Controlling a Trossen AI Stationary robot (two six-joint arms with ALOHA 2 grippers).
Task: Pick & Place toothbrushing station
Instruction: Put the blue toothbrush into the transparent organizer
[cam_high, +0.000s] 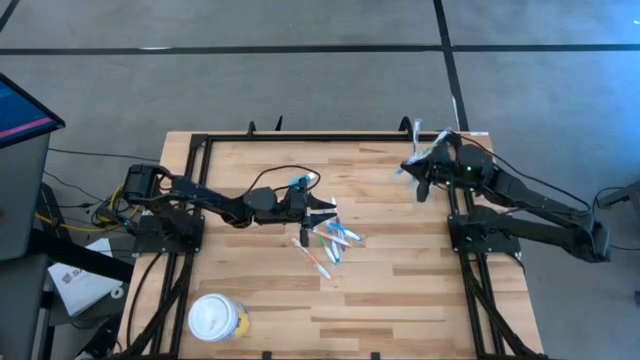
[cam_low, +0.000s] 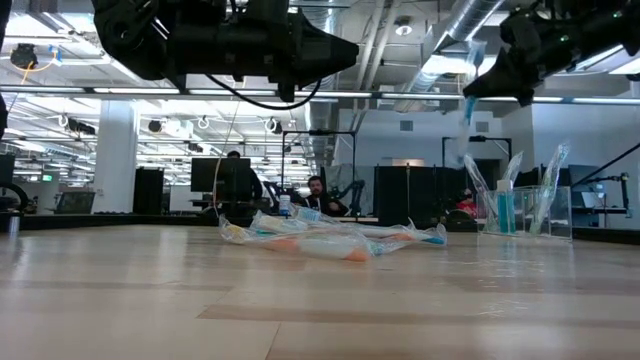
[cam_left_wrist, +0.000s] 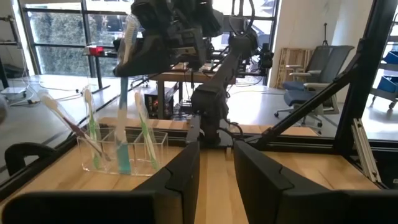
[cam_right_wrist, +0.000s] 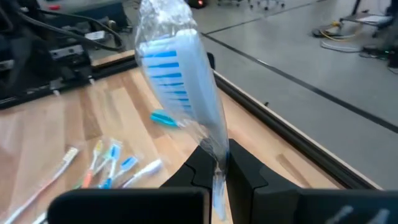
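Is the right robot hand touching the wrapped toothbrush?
Touching: the right wrist view shows the right end effector pinching the wrapped toothbrush between its fingers.

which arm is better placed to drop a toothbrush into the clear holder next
The right. Its hand is shut on a wrapped toothbrush and hangs above the clear holder at the table's far right. The left hand is open and empty over the toothbrush pile mid-table.
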